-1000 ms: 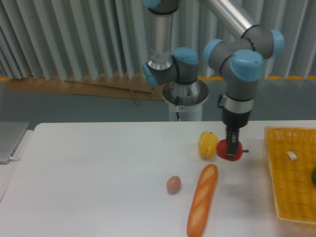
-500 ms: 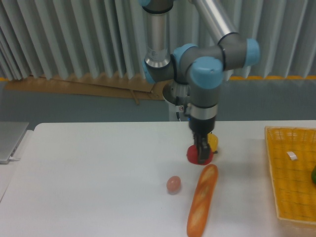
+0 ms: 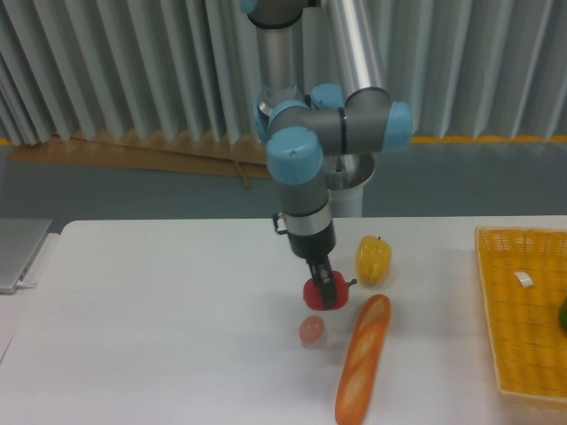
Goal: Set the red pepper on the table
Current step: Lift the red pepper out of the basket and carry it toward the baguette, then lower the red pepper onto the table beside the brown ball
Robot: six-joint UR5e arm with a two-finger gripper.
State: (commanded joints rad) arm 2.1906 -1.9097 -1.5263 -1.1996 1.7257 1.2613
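While the small pinkish-brown egg rests on the large white tabletop, the black two-finger gripper hangs just above and right of it, clamped around the small glossy red pepper. Right of that lie a long orange baguette, a yellow bell pepper and a yellow woven basket.

On the tabletop, the egg lies left of the baguette, toward the front edge. The pepper is just behind the egg, the yellow pepper behind the baguette. The basket sits at the right edge.
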